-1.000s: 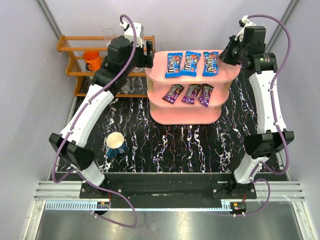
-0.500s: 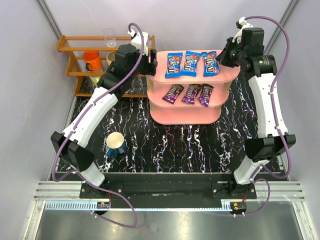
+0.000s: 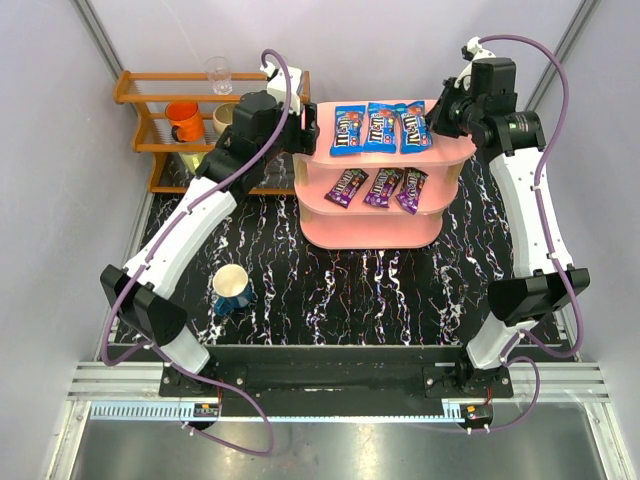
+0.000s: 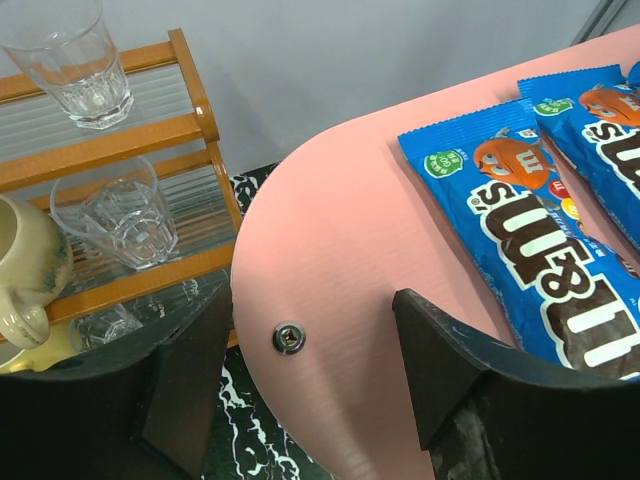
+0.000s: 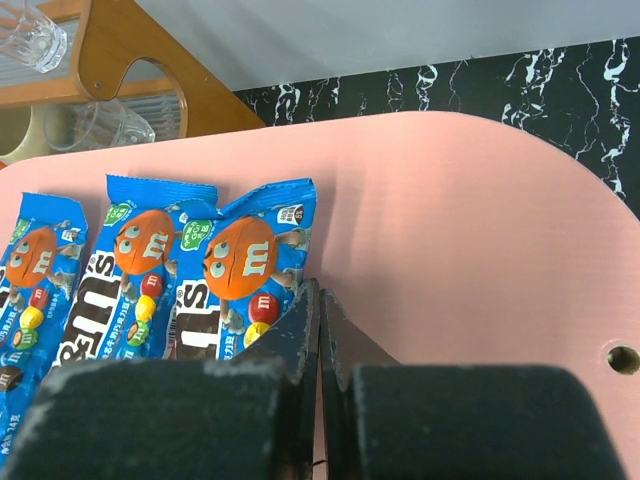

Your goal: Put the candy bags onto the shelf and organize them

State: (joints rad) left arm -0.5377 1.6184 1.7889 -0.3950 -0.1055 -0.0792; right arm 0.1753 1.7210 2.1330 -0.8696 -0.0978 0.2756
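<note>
Since the earlier frame the right-hand blue bag has slid left along the top board and now butts against the middle blue bag. The left arm has swung in toward the shelf.

The shelf stands near the far edge of the table. Three blue bags lie in a row on its top board and three purple bags on the tier below. So the placing looks done, and what is left is straightening.

The right gripper is closed on nothing, its fingers pressed together against the right edge of the right-hand bag. The left gripper is open, with one finger on each side of the board's left end, just short of the left blue bag.

The main risk is pushing too far. In the right wrist view the right-hand bag's edge already seems to ride over its neighbour. These packets are glossy and slippery, so more sideways pressure would probably stack or buckle them rather than line them up. It could also drive the whole row toward the left end.

The stand looks light. A nudge from either gripper could shift or tip it toward the wooden rack at the far left corner, where glasses stand, and could shake the purple bags off their tier.
</note>
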